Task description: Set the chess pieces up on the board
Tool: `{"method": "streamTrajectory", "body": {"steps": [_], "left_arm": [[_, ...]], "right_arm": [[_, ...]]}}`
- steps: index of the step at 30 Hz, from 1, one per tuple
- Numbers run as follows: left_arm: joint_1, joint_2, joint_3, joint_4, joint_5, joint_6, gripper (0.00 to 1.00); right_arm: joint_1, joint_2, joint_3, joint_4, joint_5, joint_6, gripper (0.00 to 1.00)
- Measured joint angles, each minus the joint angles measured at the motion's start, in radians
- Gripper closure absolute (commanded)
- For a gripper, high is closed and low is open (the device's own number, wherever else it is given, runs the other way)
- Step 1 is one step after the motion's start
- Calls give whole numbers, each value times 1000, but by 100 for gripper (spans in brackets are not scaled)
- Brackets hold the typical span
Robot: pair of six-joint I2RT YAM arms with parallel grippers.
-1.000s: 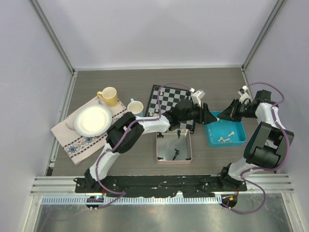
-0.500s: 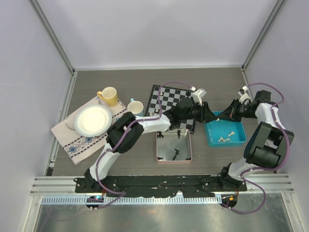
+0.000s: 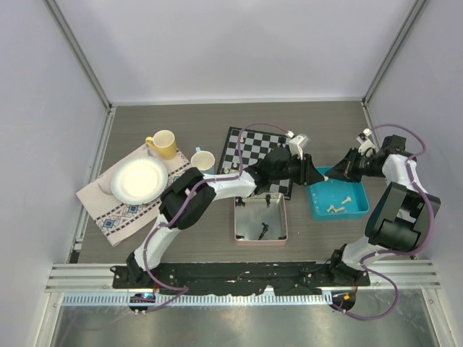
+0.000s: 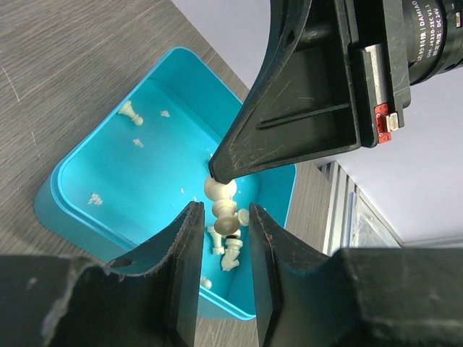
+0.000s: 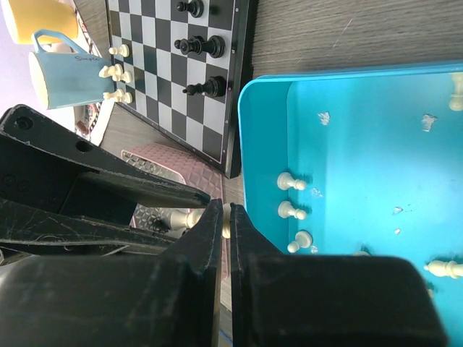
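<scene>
**Board.** The board (image 3: 255, 148) is lying just beside the left wall of the blue tray (image 3: 362, 211). It is showing black and pale checks inside a thin black border. Only a few men are standing on it. The black pieces (image 5: 205, 47) are occupying the edge nearest the blue tray, and the white pieces (image 5: 116, 72) are occupying the edge farthest from it. By this judgement, setup is at an early stage.

**Blue tray.** This tray is serving as the supply bin. The loose white pieces (image 5: 292, 211) are lying on their sides on its floor.

**Grippers.** Both grippers are meeting above the left part of the blue tray, which suggests that a transfer between the arms is taking place. The right gripper (image 5: 226, 215) is reaching from the tray's far side. Its jaws are clenching the base of the white piece (image 4: 224, 211), leaving the rounded head free. The left gripper (image 4: 226, 217) is approaching from the board side. Its jaws are bracketing the head of that piece. A thin gap appears on each side, so whether they are gripping it cannot be determined.

**White piece.** It is hanging above the blue tray's interior, clear of the floor. It is a small off-white man with a ball head, a narrow collar and a flared base, probably a pawn.
</scene>
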Motion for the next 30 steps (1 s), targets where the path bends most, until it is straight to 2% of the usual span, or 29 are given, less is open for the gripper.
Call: {"method": "streamTrajectory", "body": {"steps": [4,7,10,12,13,16,22,30], "left_arm": [[0,0,0,0,-5,0,74],[0,0,0,0,-6,0,84],[0,0,1,-2,-6,3,100],[0,0,2,-3,-6,6,100],[-1,0,2,-4,-6,9,100],[0,0,2,-9,-13,23,100],[27,-73,-64,-84,-23,59,100],[173,-349,-105,-361,9,170,100]], "right_arm": [[0,0,-6,3,0,3,99],[0,0,-8,4,0,3,99],[0,0,-9,6,1,3,97],[0,0,-9,7,2,2,85],[0,0,-9,7,2,2,69],[0,0,-9,5,1,-5,48],[-5,-36,-8,-6,12,-65,40],[-13,-101,-5,-18,-15,-222,37]]}}
